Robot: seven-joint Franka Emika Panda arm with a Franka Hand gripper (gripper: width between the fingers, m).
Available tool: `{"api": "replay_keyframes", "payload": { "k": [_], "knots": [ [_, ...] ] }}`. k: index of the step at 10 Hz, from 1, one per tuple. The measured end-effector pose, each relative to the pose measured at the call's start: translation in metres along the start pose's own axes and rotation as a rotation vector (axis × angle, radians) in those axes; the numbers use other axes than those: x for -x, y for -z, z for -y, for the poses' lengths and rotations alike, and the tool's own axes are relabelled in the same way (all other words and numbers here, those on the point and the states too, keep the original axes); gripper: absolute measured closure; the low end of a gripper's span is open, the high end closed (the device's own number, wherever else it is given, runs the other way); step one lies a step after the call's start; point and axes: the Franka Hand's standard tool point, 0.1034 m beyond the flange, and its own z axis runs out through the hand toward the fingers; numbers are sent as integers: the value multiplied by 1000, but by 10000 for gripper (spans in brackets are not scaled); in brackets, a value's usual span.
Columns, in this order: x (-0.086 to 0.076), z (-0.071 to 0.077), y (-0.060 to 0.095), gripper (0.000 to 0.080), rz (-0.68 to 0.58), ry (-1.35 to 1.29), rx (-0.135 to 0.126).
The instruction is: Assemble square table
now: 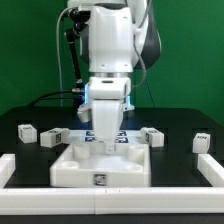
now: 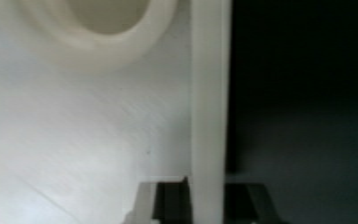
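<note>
Hanging straight down from the white Panda arm (image 1: 108,45), the gripper (image 1: 105,143) meets the back edge of the square tabletop (image 1: 125,172). The tabletop lies flat on the black table (image 1: 175,152), near the front and about midway across the exterior view. It sits tray-like with its raised rim (image 1: 68,158) upward and shows a small black-and-white tag (image 1: 99,179) on its front wall.

In the wrist view the gripper (image 2: 208,200) straddles that rim (image 2: 211,100). One dark finger (image 2: 162,203) is on the inner side, over the pale floor of the tabletop (image 2: 87,120), and the other is on the outer side, over the dark table (image 2: 309,110). The jaws are drawn in narrow, both pads lying flush against the thin wall with no gap visible, so they have the tabletop by its rim. A round hollow socket stands up from the tabletop floor farther along the wall.

Four short white block legs lie loose on the table, apart from the tabletop. The far-left leg (image 1: 25,131) and the inner left leg (image 1: 52,137) are on the exterior view's left. The inner right leg (image 1: 152,135) and the far-right leg (image 1: 201,141) are on its right. Each carries a dark tag.

The marker board (image 1: 127,139) lies flat just behind the tabletop, partly hidden by the gripper. A long white border rail (image 1: 8,170) runs along the exterior view's left edge of the table, and a second rail (image 1: 212,168) runs along the right.
</note>
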Motion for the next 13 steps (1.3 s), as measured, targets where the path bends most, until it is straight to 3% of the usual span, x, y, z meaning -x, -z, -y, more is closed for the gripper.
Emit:
{"api": "replay_keyframes", "payload": {
  "k": [2, 6, 9, 11, 13],
  "knots": [
    [-30, -1, 0, 745, -3, 123, 3],
    [-30, -2, 0, 745, -2, 119, 4],
    [-51, -23, -2, 745, -12, 151, 24],
    [-72, -43, -2, 745, -27, 177, 55],
    [-94, -43, -3, 745, -31, 161, 55]
  ]
}}
